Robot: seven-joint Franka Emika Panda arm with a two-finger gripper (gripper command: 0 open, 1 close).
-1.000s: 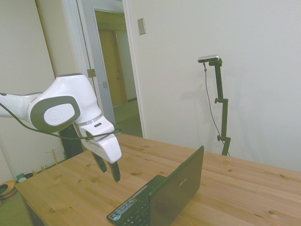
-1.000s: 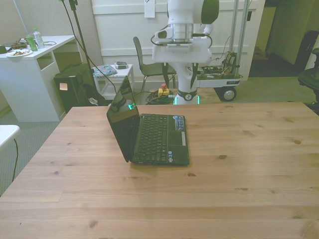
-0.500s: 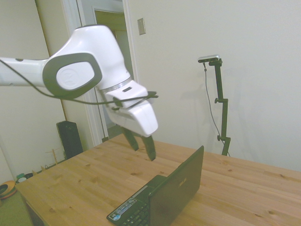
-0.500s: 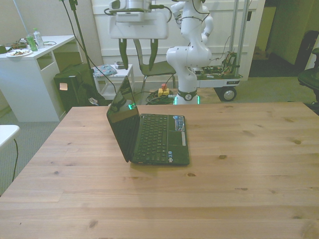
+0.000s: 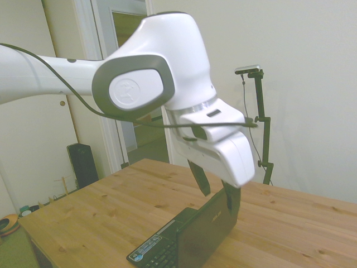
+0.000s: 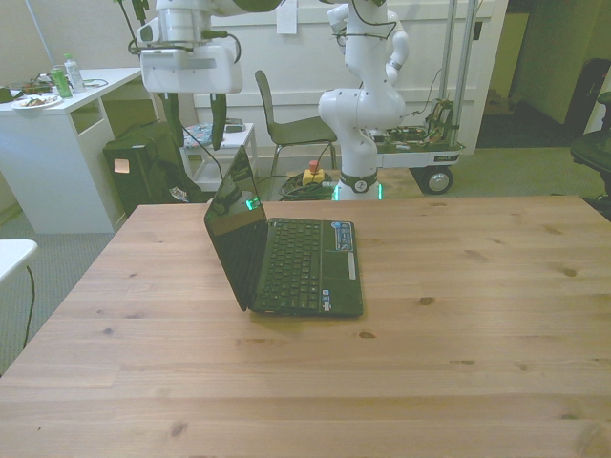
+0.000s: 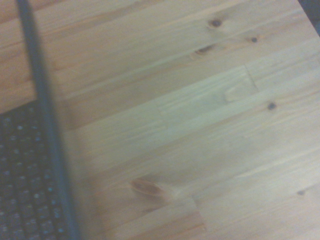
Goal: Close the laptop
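The laptop (image 6: 286, 260) stands open on the wooden table (image 6: 458, 315), its lid upright and its screen facing the front view's right. In the side view I see the back of the matte lid (image 5: 207, 230) and part of the keyboard. My gripper (image 6: 196, 132) hangs open and empty, above the table and to the front view's left of the lid's top edge, on the lid's back side. In the side view the gripper (image 5: 217, 192) sits just over the lid's upper corner, apart from it. The wrist view shows the lid's top edge (image 7: 46, 130) as a dark blurred band beside the keys (image 7: 20, 175).
Past the table's far edge stand a chair (image 6: 286, 129), a white side desk (image 6: 57, 143) with cans and a plate, and a black box (image 6: 143, 172) on the floor. Bare table top (image 5: 100, 212) lies around the laptop.
The arm has swung from over the keyboard side toward the front view's left, past the lid's top edge. In the side view it rose and came closer. The laptop has not moved.
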